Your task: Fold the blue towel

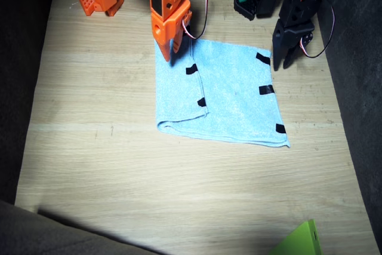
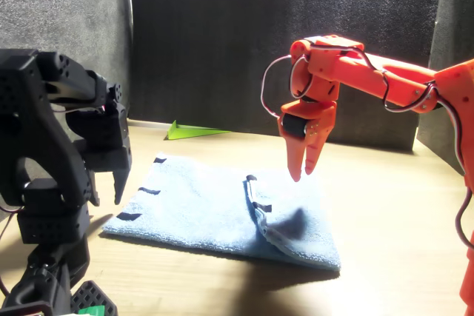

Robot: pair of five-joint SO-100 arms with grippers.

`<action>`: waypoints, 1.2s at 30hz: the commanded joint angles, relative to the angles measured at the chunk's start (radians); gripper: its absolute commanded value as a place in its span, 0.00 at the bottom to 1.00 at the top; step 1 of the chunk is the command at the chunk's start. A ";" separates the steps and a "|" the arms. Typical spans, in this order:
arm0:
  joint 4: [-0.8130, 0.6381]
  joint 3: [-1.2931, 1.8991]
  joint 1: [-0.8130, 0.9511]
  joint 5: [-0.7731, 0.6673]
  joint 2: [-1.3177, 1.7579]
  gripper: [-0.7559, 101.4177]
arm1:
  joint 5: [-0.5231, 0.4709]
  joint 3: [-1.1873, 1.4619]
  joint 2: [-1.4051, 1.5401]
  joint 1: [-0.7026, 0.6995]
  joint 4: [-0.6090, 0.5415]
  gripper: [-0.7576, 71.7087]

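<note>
Pale wooden plank surface (image 1: 179,195), lit warm, dark foam walls behind. Light cyan-blue rectangular terry towel (image 1: 233,100) spread flat at mid-surface, one side already folded over onto itself, so a doubled strip with a rounded fold edge along that side. Small black tape marks (image 1: 266,89) down the single-layer short edge, and more along the folded-over edge near the middle of the cloth. Orange right arm's hand (image 1: 172,49) pointing straight down over the far corner of the doubled strip, fingers close together with only a narrow slit between the tips, gripping nothing; in the front view (image 2: 304,172) tips clearly raised above the cloth, with a shadow cast on the towel directly below. Black left arm's hand (image 1: 285,52) hanging just past the towel's far corner on the taped side, fingertips down and set slightly apart, empty; in the front view (image 2: 106,186) poised just beyond the taped edge, not touching the cloth. Towel thus lying between the two hands, beneath and in front of the right one, beside the left one. Small flat lime-green piece (image 1: 301,240) at the near edge of the surface, well apart from both hands and from the towel.
</note>
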 commanded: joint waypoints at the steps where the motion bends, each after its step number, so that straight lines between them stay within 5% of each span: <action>1: 0.040 -0.081 -0.020 0.003 -0.029 0.20 | 0.028 0.054 0.101 -0.023 0.018 0.25; 13: 0.127 -0.278 -0.216 -0.049 0.020 0.26 | 0.037 0.066 0.150 -0.091 0.018 0.28; 36: 0.101 -0.259 -0.167 -0.272 -0.161 0.25 | 0.051 0.172 0.342 -0.247 0.000 0.27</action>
